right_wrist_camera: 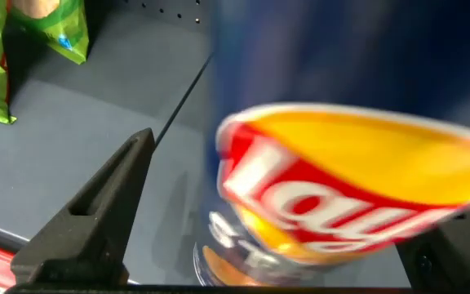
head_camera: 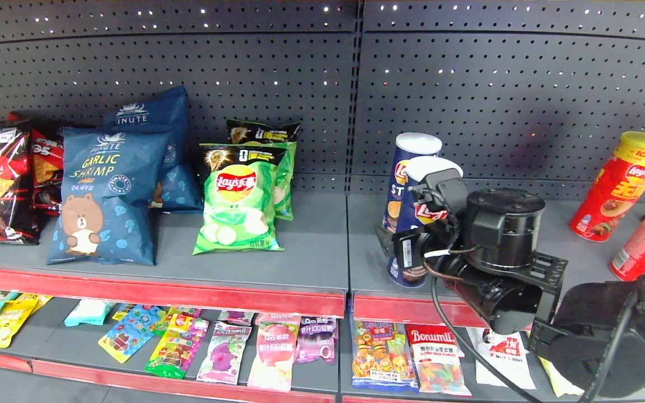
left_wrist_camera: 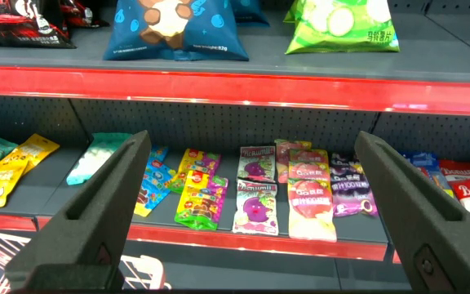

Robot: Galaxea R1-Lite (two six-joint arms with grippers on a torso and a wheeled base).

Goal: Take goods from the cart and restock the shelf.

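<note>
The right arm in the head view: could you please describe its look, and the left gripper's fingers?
The right arm is black, with a round drum-shaped joint, a perforated bracket, a looping black cable and a white label. The left fingers are dark grey, long tapered wedges.

The blue cans (head_camera: 398, 179) carry red-and-yellow logos under white lids. Bags: green (head_camera: 238, 207); navy with a brown bear (head_camera: 104, 207). Red cans (head_camera: 619, 184) have yellow lids. The grey shelf (head_camera: 311, 252) is red-edged.
</note>
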